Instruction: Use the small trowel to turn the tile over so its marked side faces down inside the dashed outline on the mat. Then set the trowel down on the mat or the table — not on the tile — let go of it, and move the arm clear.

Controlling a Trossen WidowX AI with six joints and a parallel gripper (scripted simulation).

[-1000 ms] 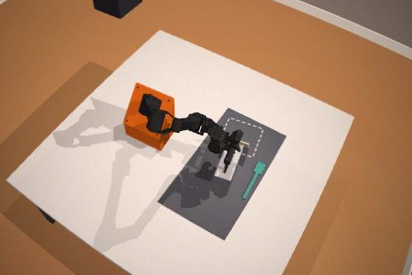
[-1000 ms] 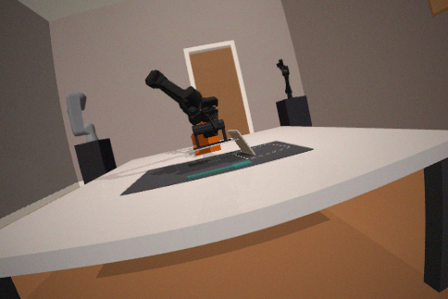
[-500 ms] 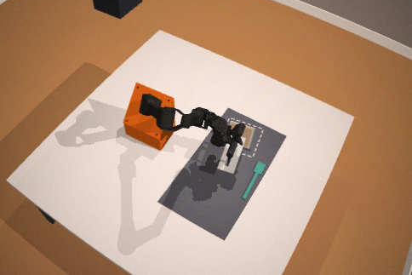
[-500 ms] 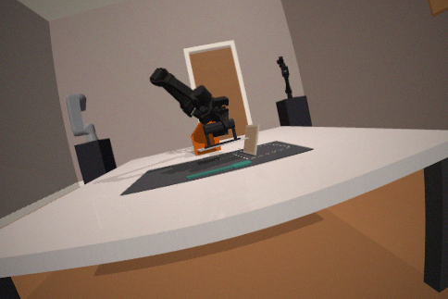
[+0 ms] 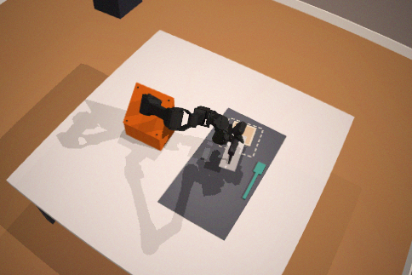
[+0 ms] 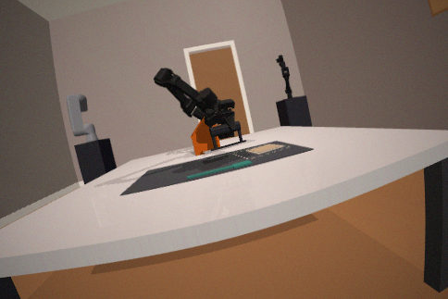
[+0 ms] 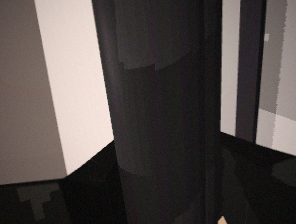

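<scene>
The small trowel, a pale grey plate [image 5: 230, 164] [image 6: 229, 145] under a black bar handle, is in my gripper [image 5: 235, 137] [image 6: 227, 129]. The gripper is shut on the handle, and the plate appears raised a little above the mat. The tile [image 5: 250, 134] [image 6: 266, 148] lies flat on the dark mat [image 5: 213, 218] [image 6: 143, 183], seemingly inside the dashed outline [image 5: 258, 143]. A tan face with no visible mark shows on top; my gripper partly hides it in the top view. In the wrist view the dark handle [image 7: 165, 110] fills the middle.
A teal spatula-like tool [image 5: 251, 184] [image 6: 217, 170] lies on the mat, beside the trowel and tile. The orange base block [image 5: 145, 133] [image 6: 199, 140] stands on the white table [image 5: 298, 135] [image 6: 259, 189] behind the mat.
</scene>
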